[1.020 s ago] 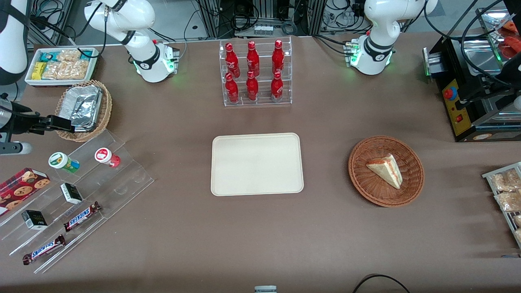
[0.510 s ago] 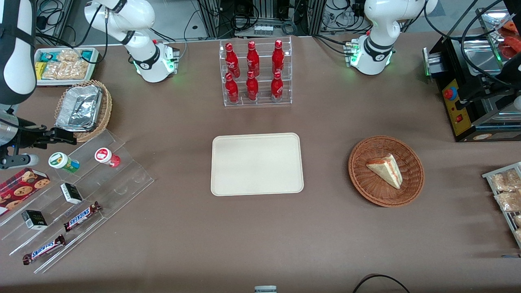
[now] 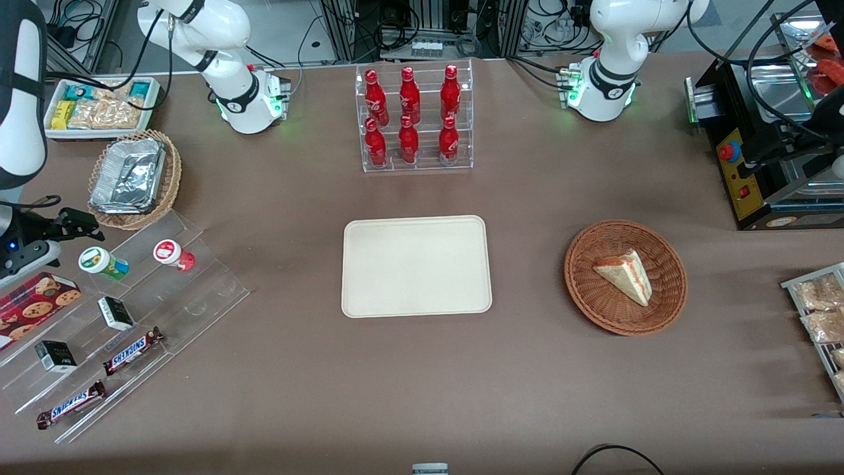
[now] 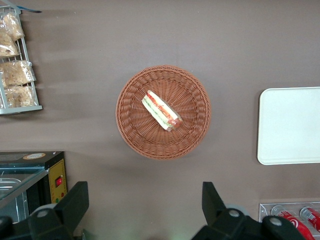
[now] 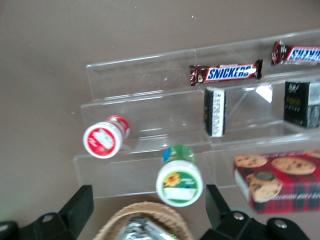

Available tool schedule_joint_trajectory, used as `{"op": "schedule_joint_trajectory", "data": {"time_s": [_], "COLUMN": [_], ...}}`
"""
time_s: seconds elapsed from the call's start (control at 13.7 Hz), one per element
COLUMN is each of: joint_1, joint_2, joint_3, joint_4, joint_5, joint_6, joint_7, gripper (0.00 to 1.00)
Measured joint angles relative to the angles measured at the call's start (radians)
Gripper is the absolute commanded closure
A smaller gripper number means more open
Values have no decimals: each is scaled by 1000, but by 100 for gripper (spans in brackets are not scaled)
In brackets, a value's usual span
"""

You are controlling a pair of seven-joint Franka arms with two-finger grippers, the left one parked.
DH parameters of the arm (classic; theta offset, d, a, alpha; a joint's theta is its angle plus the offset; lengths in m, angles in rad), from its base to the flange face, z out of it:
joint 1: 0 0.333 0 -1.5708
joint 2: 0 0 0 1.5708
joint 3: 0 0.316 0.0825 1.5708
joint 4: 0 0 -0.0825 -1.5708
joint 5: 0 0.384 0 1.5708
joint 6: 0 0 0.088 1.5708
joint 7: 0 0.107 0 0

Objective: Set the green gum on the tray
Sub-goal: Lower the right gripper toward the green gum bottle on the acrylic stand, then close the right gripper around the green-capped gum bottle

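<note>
Gripper: the right arm's black two-finger gripper (image 3: 79,223) hangs above the working arm's end of the table, between the wicker basket holding a crumpled foil tray (image 3: 130,173) and the stepped clear acrylic shelf (image 3: 132,310); its fingers (image 5: 75,210) stand wide apart with nothing between them.
Green gum: the small cylindrical canister with a white-and-green round lid and green-yellow label (image 3: 102,262) stands on the top step of the acrylic shelf, just below and nearer the front camera than the gripper, not touched; in the right wrist view it (image 5: 179,177) sits between the two open fingers' lines.
Red-lidded canister: a like small canister with a red-and-white lid (image 3: 173,254) lies on the next step down from the green one.
Shelf goods: a red box of chocolate-chip cookies (image 3: 34,300) stands on the top step; two small black boxes (image 3: 115,313) and two Snickers bars (image 3: 132,350) fill the lower steps.
Tray: the large flat cream-beige rectangular tray with rounded corners (image 3: 416,266) lies at mid-table, well apart from the gum.
Bottle rack: a clear rack of six red bottles (image 3: 413,119) stands farther from the front camera than the tray.
Round basket: a brown wicker basket with a sandwich wedge (image 3: 625,277) sits toward the parked arm's end.
</note>
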Motion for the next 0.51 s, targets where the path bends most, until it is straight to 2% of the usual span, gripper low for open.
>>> {"op": "schedule_joint_trajectory", "data": {"time_s": [0.29, 0.51], "joint_1": [-45, -54], "joint_2": [7, 7], "joint_3": [0, 0], "joint_4": [-89, -126], "joint_5": [0, 0], "joint_6": [134, 186], "joint_7": [-192, -222], "gripper": [0, 0]}}
